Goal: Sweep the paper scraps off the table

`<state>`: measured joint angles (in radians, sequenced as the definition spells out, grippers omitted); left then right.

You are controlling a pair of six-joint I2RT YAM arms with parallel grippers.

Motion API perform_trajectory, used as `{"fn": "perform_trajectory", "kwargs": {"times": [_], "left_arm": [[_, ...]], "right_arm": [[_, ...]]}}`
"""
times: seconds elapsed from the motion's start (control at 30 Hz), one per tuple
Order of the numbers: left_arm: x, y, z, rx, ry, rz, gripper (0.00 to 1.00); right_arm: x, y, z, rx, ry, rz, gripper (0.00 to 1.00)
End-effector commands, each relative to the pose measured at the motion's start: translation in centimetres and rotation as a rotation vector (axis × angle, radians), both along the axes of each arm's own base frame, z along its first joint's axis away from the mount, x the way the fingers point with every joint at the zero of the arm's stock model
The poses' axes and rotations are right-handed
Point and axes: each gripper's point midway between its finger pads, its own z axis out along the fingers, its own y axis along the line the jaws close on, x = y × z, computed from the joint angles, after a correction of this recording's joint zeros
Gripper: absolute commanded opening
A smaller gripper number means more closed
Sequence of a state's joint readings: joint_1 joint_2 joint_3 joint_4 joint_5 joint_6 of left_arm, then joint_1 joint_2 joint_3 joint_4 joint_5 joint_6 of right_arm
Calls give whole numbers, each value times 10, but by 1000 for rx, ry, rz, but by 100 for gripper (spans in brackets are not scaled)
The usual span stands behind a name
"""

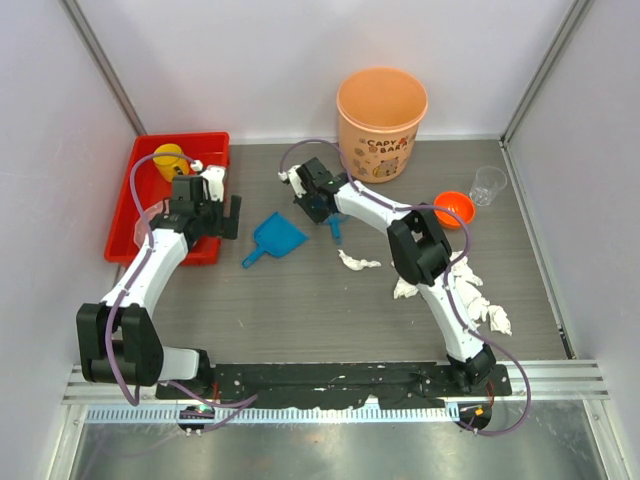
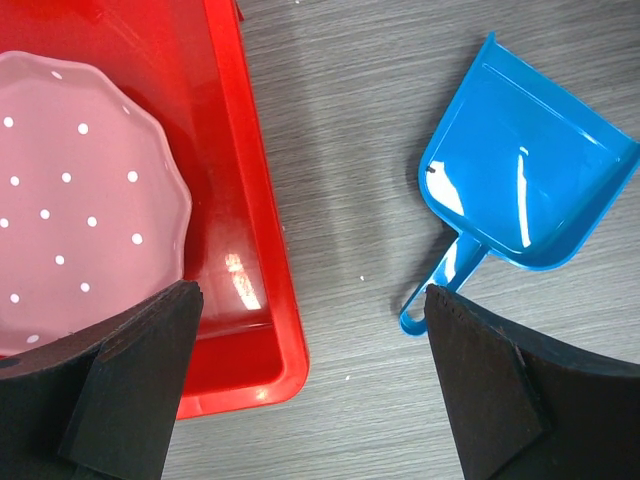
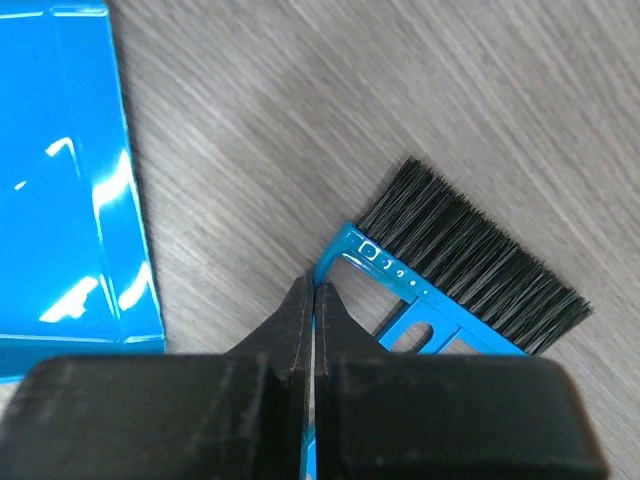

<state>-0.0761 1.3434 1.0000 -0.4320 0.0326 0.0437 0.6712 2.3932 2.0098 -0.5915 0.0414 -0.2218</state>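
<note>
Several crumpled white paper scraps lie on the table (image 1: 300,310): one at the centre (image 1: 358,262), one beside the right arm (image 1: 405,290), and a cluster to the right (image 1: 485,305). My right gripper (image 1: 318,200) (image 3: 312,292) is shut on the edge of a blue brush (image 3: 470,275) with black bristles, low over the table. A blue dustpan (image 1: 275,238) (image 2: 525,190) (image 3: 60,180) lies just left of the brush. My left gripper (image 1: 207,212) (image 2: 310,300) is open and empty, above the red tray's right edge, with the dustpan's handle near its right finger.
The red tray (image 1: 125,215) (image 2: 262,200) at the left holds a pink speckled plate (image 2: 70,200) and a yellow item (image 1: 168,160). An orange bucket (image 1: 381,110) stands at the back. A small orange bowl (image 1: 453,208) and a clear cup (image 1: 488,185) stand at the right.
</note>
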Motion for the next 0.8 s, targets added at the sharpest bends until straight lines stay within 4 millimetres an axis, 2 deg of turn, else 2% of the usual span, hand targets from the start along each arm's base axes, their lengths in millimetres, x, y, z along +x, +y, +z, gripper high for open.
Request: {"fn": "perform_trajectory", "kwargs": {"times": [0.0, 0.07, 0.1, 0.17, 0.2, 0.23, 0.3, 0.33, 0.4, 0.43, 0.47, 0.53, 0.57, 0.63, 0.67, 0.7, 0.77], "left_arm": [[3, -4, 20, -5, -42, -50, 97], [3, -6, 28, -3, -44, -72, 97], [1, -8, 31, -8, -41, -89, 97], [-2, -15, 38, -20, -43, -143, 97], [-6, -18, 39, -26, -31, -167, 97], [-9, -25, 41, -52, -30, -210, 97], [-15, -34, 47, -63, -28, -284, 96], [-21, -46, 52, -110, -30, -348, 95], [-29, -61, 63, -153, -39, -450, 94], [-34, -69, 70, -179, -51, -502, 94], [-42, -87, 83, -248, -81, -602, 95], [-50, -99, 102, -249, -170, -737, 99], [-59, -110, 112, -277, -218, -829, 100], [-59, -112, 125, -185, -341, -947, 100], [-56, -111, 134, -156, -375, -968, 100], [-56, -111, 136, -135, -383, -984, 100], [-53, -112, 142, -24, -456, -1085, 100]], "right_arm": [[-16, 12, 54, 138, 16, 4, 1], [-19, 19, 83, 209, -4, 17, 1], [-25, 22, 108, 259, -18, 28, 1], [-30, 25, 128, 307, -34, 44, 1], [-37, 24, 131, 324, -23, 48, 1], [-43, 26, 148, 363, -29, 69, 1], [-53, 25, 154, 388, -9, 85, 1], [-62, 27, 166, 421, -3, 112, 1], [-75, 29, 169, 450, 27, 148, 1], [-88, 34, 183, 499, 50, 196, 1], [-94, 36, 186, 517, 64, 214, 1], [-107, 39, 191, 561, 106, 245, 1], [-118, 42, 201, 599, 132, 285, 1], [-128, 44, 206, 636, 165, 291, 1], [-133, 44, 218, 666, 158, 309, 1], [-139, 44, 212, 684, 192, 294, 1], [-146, 50, 223, 756, 193, 299, 1]]}}
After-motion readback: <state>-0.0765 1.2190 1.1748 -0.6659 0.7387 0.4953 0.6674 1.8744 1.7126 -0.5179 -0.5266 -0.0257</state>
